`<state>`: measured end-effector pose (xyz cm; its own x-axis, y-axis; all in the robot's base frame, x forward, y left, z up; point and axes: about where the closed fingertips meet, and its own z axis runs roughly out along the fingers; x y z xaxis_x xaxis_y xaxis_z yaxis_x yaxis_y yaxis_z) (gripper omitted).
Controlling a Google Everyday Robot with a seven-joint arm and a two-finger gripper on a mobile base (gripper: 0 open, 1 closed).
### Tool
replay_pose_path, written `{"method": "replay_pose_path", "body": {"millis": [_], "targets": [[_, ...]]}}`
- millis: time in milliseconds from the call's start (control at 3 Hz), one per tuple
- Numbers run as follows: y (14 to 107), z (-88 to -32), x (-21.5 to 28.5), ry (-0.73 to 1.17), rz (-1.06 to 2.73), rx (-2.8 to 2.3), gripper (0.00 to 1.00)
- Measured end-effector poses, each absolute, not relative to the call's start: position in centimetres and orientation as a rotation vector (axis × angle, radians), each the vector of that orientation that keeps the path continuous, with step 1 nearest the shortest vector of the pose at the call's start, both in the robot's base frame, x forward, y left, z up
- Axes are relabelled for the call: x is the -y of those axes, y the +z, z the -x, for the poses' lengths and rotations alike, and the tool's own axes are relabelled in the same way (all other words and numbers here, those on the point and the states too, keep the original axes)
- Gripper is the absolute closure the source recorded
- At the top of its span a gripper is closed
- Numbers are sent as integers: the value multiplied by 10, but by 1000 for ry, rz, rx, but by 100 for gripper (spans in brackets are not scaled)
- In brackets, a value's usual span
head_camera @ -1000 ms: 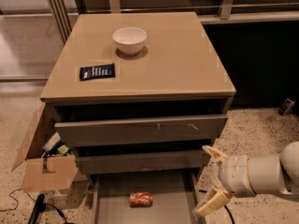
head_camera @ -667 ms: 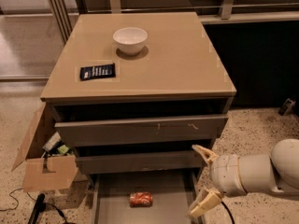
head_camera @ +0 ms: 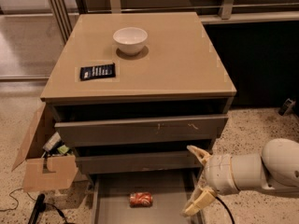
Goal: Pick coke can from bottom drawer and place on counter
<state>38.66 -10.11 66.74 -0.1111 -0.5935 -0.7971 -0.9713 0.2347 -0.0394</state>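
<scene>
The coke can (head_camera: 141, 199) lies on its side on the floor of the pulled-out bottom drawer (head_camera: 117, 209), near its middle. My gripper (head_camera: 196, 178) is open at the drawer's right side, to the right of the can and apart from it, with one cream finger up by the middle drawer's front and the other down by the drawer's right edge. The white arm reaches in from the right. The counter (head_camera: 177, 64) is the tan top of the cabinet, above the three drawers.
A white bowl (head_camera: 130, 39) and a flat black packet (head_camera: 97, 71) sit on the counter. The two upper drawers (head_camera: 140, 132) stand slightly out. An open cardboard box (head_camera: 44, 164) with clutter and a cable lie on the floor at the left.
My gripper and arm have moved left, toward the can, and now sit over the drawer's right side. The can has not moved.
</scene>
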Motion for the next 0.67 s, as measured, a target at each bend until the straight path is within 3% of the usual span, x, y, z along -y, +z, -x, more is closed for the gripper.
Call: {"method": "replay_pose_path", "body": {"millis": [667], "targets": [[564,-399,70,708,1430,-1820,0]]}}
